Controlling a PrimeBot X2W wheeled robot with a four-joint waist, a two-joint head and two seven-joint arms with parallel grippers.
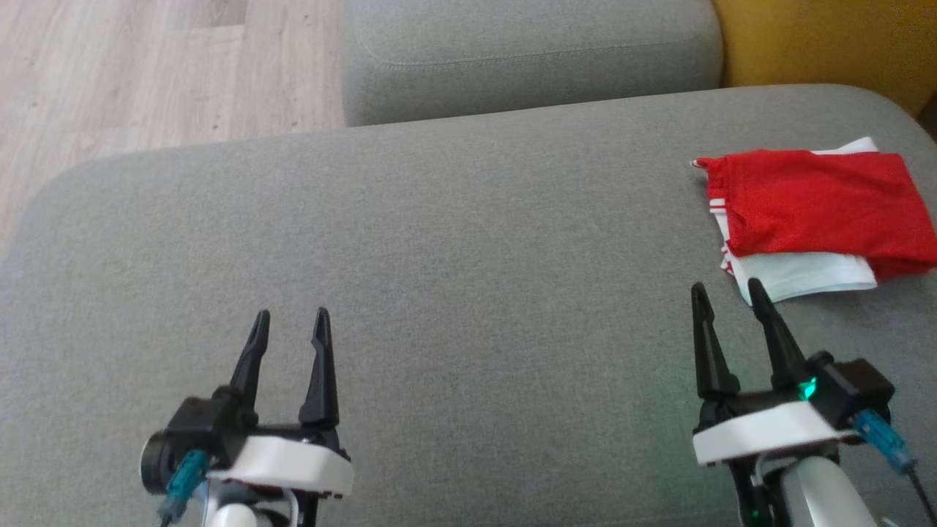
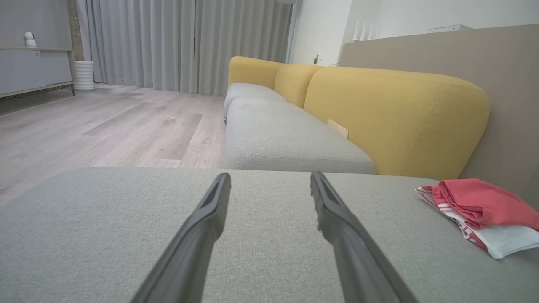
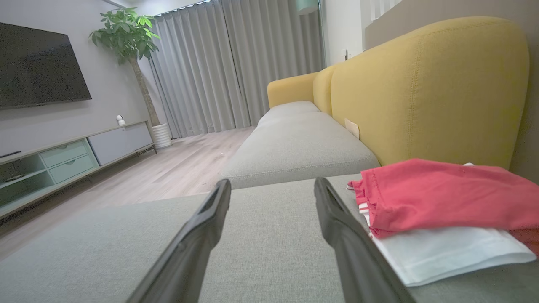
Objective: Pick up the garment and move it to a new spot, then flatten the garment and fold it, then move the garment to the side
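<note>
The garment is a folded red and white piece lying flat at the right edge of the grey cushion. It lies at the far right in the left wrist view and close on the right in the right wrist view. My right gripper stands open with nothing between its fingers; its tips are just short of the garment's white near corner. Far off to the left of the garment, my left gripper is open and empty over bare cushion.
A second grey seat cushion lies beyond a seam at the back. The yellow backrest rises at the far right. Wooden floor drops off past the cushion's left and far-left edges.
</note>
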